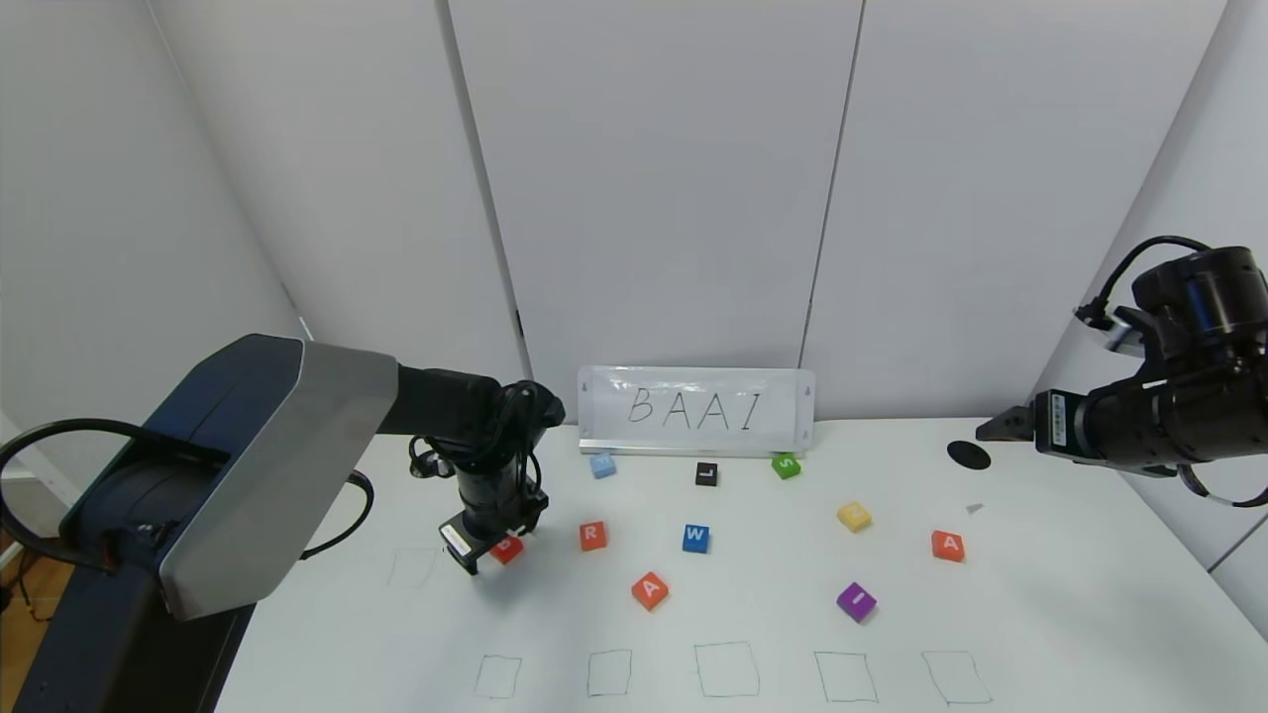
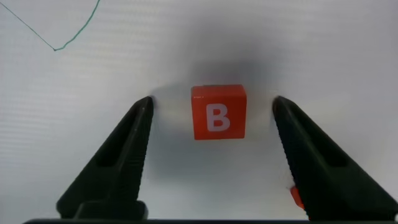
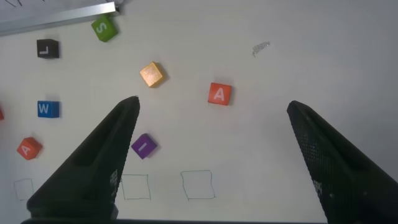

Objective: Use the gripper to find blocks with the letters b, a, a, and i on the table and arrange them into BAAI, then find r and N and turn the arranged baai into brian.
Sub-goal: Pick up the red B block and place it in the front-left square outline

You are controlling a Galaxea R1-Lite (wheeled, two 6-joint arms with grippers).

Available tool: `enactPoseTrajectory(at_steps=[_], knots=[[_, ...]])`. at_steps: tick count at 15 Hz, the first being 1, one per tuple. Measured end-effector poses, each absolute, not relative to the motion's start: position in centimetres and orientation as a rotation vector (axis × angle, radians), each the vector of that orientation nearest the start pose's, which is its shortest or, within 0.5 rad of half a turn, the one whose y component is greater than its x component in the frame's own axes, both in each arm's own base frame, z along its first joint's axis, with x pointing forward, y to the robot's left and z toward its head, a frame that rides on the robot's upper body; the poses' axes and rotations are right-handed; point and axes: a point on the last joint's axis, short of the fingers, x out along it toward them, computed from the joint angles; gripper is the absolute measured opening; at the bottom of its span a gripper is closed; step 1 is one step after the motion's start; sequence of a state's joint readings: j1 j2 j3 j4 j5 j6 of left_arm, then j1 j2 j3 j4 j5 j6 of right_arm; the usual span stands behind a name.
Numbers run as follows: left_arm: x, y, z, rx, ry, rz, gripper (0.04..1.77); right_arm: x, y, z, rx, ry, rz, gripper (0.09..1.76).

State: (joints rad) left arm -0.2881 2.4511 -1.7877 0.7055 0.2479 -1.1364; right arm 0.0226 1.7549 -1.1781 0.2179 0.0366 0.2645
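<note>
Orange B block (image 2: 217, 112) untouched between left gripper's (image 2: 212, 118) spread fingers.

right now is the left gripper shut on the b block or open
Open. The left gripper straddles the B block, with bare table showing between each finger and the block.

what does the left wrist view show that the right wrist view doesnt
Only the left wrist view shows the orange B block, sitting between the open left gripper without touching it. Only the right wrist view shows the open right gripper, purple I block, W block and two A blocks. Both show the table with green outlines.
</note>
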Motion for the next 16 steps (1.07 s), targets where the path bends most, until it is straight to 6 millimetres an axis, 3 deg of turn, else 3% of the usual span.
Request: enactPoseTrajectory(at_steps=[2,7,16], knots=[[41.92,-11.87,4.31,-0.604,1.146,0.69,1.06,31.48,0.79,18.93,0.256,0.799,-0.05,1.71],[41.91,-11.91,4.19,-0.601,1.149,0.692,0.52,31.52,0.77,18.92,0.257,0.799,-0.05,1.71],[41.21,-11.9,5.1,-0.585,1.164,0.689,0.52,31.55,0.76,18.96,0.257,0.797,-0.05,1.71]])
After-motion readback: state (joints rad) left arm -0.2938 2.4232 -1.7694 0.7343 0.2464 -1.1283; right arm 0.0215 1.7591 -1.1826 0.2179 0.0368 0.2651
